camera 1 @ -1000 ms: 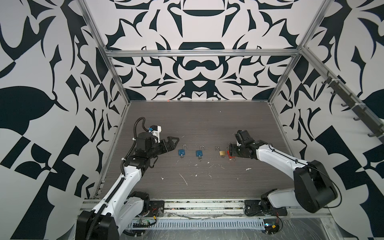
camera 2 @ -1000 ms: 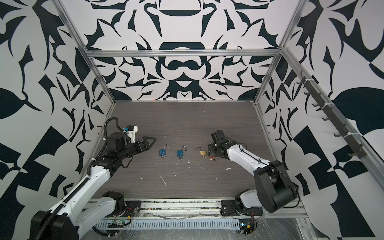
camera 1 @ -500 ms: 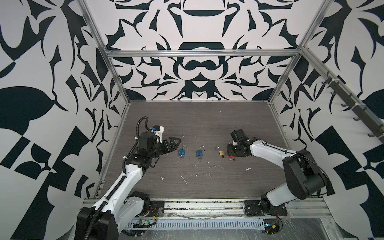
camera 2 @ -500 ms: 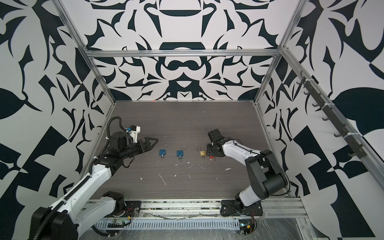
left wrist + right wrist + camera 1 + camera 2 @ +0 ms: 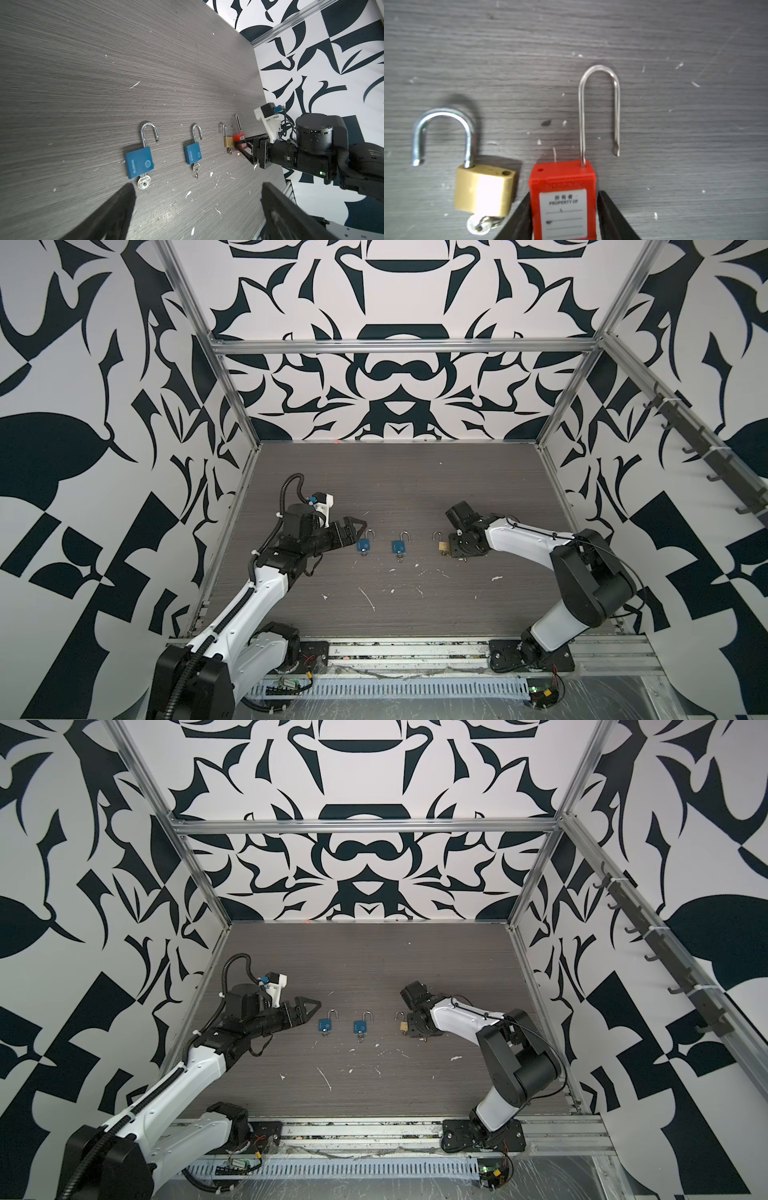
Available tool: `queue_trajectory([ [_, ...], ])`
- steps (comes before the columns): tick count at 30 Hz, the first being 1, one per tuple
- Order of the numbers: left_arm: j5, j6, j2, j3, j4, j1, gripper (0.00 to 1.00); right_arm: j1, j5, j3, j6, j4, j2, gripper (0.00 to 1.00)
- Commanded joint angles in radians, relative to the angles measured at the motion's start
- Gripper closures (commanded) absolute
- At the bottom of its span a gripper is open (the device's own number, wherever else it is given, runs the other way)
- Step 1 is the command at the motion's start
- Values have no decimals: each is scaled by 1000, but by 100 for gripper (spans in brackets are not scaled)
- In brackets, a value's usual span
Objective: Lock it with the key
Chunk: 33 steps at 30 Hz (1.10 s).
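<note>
Four padlocks lie in a row on the dark wood table, all with raised shackles. My right gripper [image 5: 564,194] is closed against the sides of the red padlock [image 5: 562,178], which still rests on the table; its long shackle [image 5: 599,70] is swung clear of its hole. A bit of the red padlock's key shows. Beside it lies a brass padlock [image 5: 483,189] with a key [image 5: 478,225] in its base. My left gripper [image 5: 197,186] hovers wide open and empty just short of the nearest blue padlock [image 5: 138,162], whose key [image 5: 143,182] sticks out.
A second blue padlock [image 5: 192,153] with its key lies between the first one and the brass one. White scraps [image 5: 368,599] litter the table nearer the front edge. Patterned walls and metal frame posts [image 5: 232,402] enclose the table on three sides.
My right gripper has come down over the red padlock and its jaws have narrowed onto the body. The left arm has edged slightly toward the blue padlock, still open.
</note>
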Motion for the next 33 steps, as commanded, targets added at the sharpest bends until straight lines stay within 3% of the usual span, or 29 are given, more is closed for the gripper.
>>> queue_trajectory([
  [1, -12, 7, 9, 20, -17, -9, 3, 3, 43, 14, 4, -22, -5, 50],
  [6, -18, 5, 17, 21, -10, -19, 3, 3, 32, 4, 3, -6, 0, 52],
  [9, -38, -4, 26, 23, -13, -24, 4, 3, 18, -7, -1, 10, -3, 72],
  [11, -40, -1, 44, 30, -15, -31, 2, 3, 18, -8, -4, 11, -5, 95],
  [12, -49, -2, 49, 29, -16, -38, 1, 2, 18, -5, -6, 8, -6, 100],
  [17, -57, -10, 35, 22, -7, -56, 2, 4, 19, 18, -57, -35, -74, 100],
  [21, -18, -34, -10, -1, 81, -56, 5, 50, -160, 58, -208, -56, -207, 100],
  [26, 69, -58, 67, 56, 94, -56, 7, 119, -498, 141, -354, -74, -297, 100],
  [29, 97, -61, 100, 72, 137, -56, 7, 139, -708, 235, -415, -129, -277, 100],
  [33, 146, -33, 81, 59, 258, -56, 5, 161, -885, 369, -444, -225, -206, 100],
])
